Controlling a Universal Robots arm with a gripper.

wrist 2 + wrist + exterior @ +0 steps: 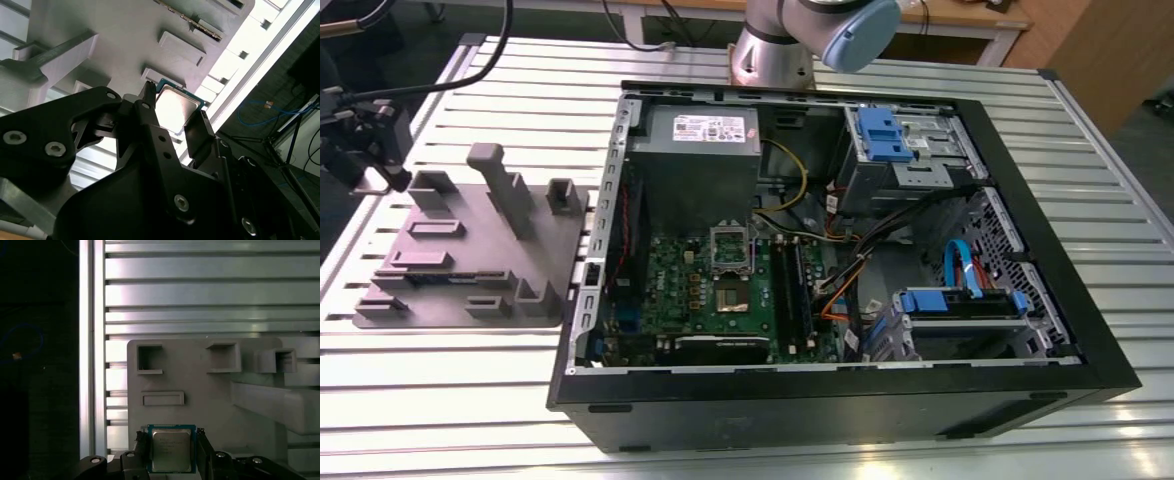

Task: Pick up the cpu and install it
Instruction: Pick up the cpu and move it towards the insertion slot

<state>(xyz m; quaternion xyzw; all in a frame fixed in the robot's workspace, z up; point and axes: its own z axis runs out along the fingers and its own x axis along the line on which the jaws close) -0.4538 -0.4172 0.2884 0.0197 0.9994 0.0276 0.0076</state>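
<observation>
A: One claw (374, 165) hung near the exterior view's left edge, above the plate (480, 262) and well apart from the open case (854, 395) and its socket (731, 250).
B: And the second wrist view?
A: Its fingers (150, 109) pinched the cpu (175, 106) by two opposite edges, clear of the plate, as far as I could judge.
B: First wrist view agreed?
A: Yes: the cpu (171, 450) sat square between both tips, metal top facing the camera, plate (200, 390) and slatted table (200, 290) behind it.
B: How should that lift have gone?
A: Level and slow, I reckoned; a light, even squeeze on the rims, since a tilt could let so thin a chip slip or twist in the grip
</observation>
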